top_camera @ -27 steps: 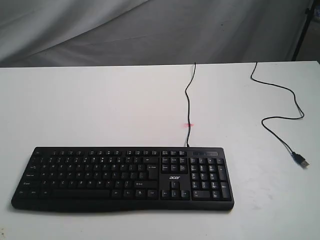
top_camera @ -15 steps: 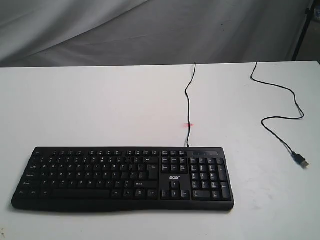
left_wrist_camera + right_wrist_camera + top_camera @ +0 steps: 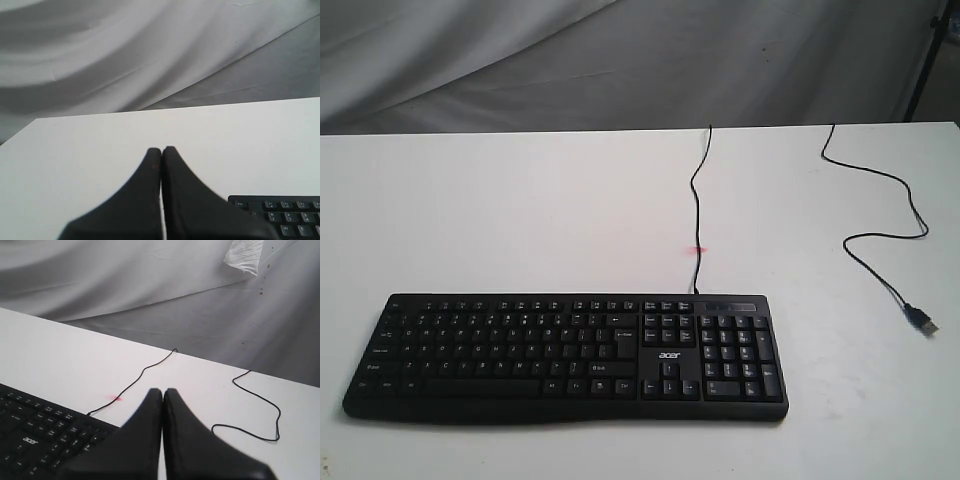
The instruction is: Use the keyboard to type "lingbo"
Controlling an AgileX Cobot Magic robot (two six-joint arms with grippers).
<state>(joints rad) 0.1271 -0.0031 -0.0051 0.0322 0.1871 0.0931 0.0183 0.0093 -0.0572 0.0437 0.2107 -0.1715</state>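
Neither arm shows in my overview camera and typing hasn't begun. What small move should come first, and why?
Probably bring the right gripper, jaws shut to a single tip, down and across toward the right part of the keyboard letter block, where L should sit. Its camera sees the acer-logo end, and the exterior view shows nothing touching any key.

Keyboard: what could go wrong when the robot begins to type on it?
The keys sit tightly together on the keyboard, so the shut right hand or left hand may press two at once. The keyboard lies free on the smooth table; a slanted push might slide it. The loose cable lying right of it could snag the right hand.
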